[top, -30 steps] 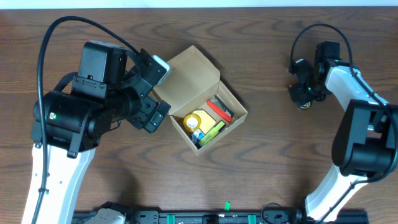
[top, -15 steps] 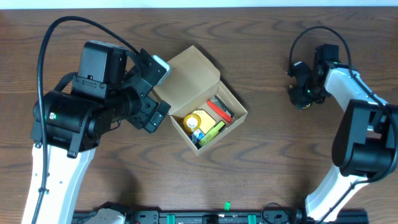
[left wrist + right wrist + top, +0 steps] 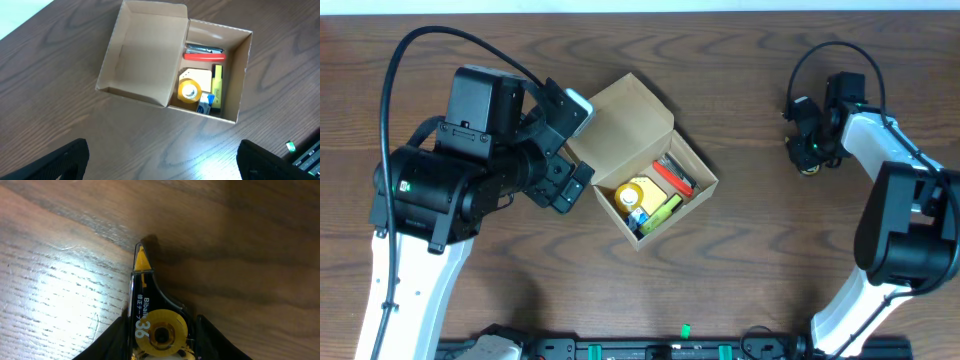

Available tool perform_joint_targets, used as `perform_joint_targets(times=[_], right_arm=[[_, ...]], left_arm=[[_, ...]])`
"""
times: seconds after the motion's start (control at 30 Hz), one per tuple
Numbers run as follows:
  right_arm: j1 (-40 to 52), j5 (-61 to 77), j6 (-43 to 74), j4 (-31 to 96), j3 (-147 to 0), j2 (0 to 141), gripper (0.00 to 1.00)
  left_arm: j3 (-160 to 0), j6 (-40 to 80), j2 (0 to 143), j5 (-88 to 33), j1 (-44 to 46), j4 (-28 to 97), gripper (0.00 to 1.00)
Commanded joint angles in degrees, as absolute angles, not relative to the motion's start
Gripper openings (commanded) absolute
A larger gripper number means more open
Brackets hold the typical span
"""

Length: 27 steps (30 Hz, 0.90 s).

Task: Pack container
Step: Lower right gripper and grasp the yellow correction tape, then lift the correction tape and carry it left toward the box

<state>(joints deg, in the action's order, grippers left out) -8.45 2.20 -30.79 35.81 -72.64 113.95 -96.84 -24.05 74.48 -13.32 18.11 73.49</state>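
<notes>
Reading left to right across the table [image 3: 750,60]:

Left fingers [image 3: 60,162]: spread wide, empty, hovering up and left of the box. No change over the last second.

Box [image 3: 620,120]: centre of the table, lid thrown back toward the left arm. Inside are a tape roll [image 3: 190,91], a note pad [image 3: 200,77], a highlighter [image 3: 218,85] and a red tool [image 3: 205,55]. Nothing in it has shifted.

Right fingers [image 3: 112,342]: far right, well apart from the box, low at the table. They have drawn in from a wider stance and now closely flank the correction tape [image 3: 152,315]. They already pinch it.

Judgement: this closing is the only change, so a pickup of the correction tape looks under way. Carrying it to the box and shutting the lid remain.
</notes>
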Motion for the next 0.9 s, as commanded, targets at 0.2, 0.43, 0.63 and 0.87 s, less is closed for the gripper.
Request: perform_joint_targets(times=[0.2,0.43,0.63,0.87], right_arm=[[-3.3,6.6,-23.3,41.9,-80.8,111.9,0.06],[4.6,11.0,-18.3,49.8,-91.7,108.2,0.01],[13.6,14.5,-17.1,54.1,-97.0,104.7,0.02],[21.8,16.8,-16.7,58.7,-96.7,104.7,0.01]], left_arm=[[-97.8,-24.4,74.5,-13.0,18.0,73.6,0.95],[-97.8,-24.4,74.5,-13.0,18.0,73.6,0.95],[-97.8,-24.4,74.5,-13.0,18.0,73.6,0.95],[-97.8,-24.4,74.5,-13.0,18.0,73.6,0.95]])
